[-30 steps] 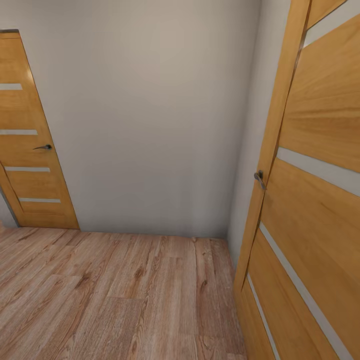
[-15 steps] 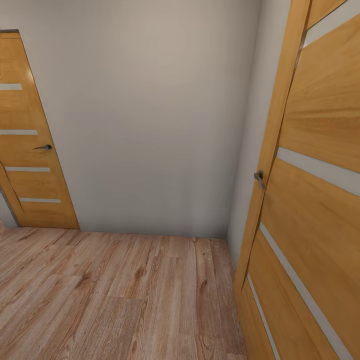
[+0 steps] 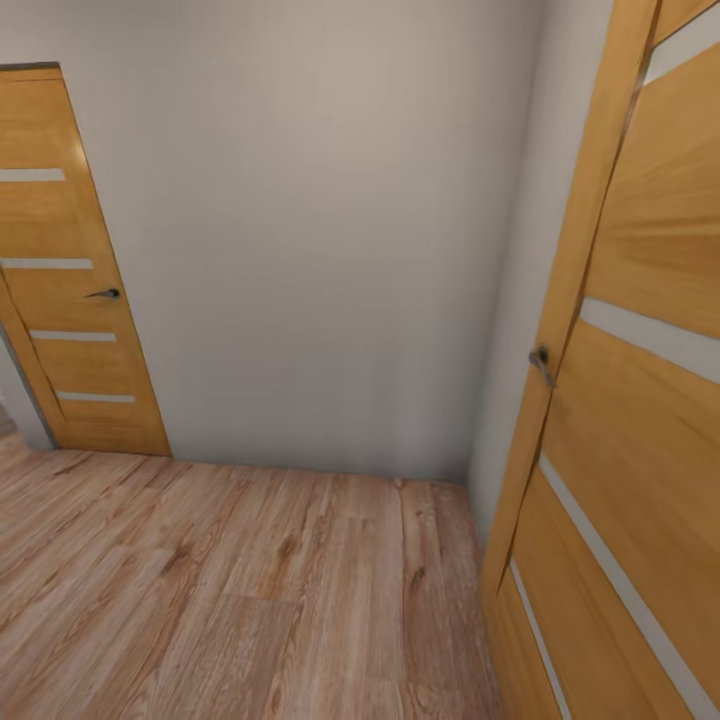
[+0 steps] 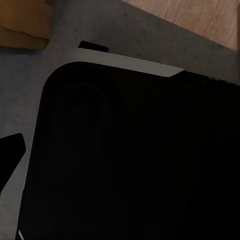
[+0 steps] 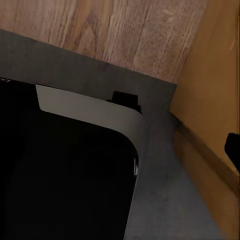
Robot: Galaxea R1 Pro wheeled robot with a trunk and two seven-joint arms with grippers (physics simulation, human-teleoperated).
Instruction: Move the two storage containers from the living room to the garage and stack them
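Note:
The two storage containers are out of view. I face a corner of a hallway with a light wood-plank floor and a plain pale wall. In the left wrist view, one dark fingertip of my left gripper pokes in at the picture's edge beside my black base. In the right wrist view, a dark fingertip sits at the picture's edge, near my base and a wooden door. Neither frame shows how the jaws stand.
A closed wooden door with pale stripes and a lever handle stands at the far left. Another wooden door with a handle stands close on my right. The wall ahead blocks the way.
The whole head view has shifted a little to the right, so the camera has moved. The doors and wall themselves have not moved.

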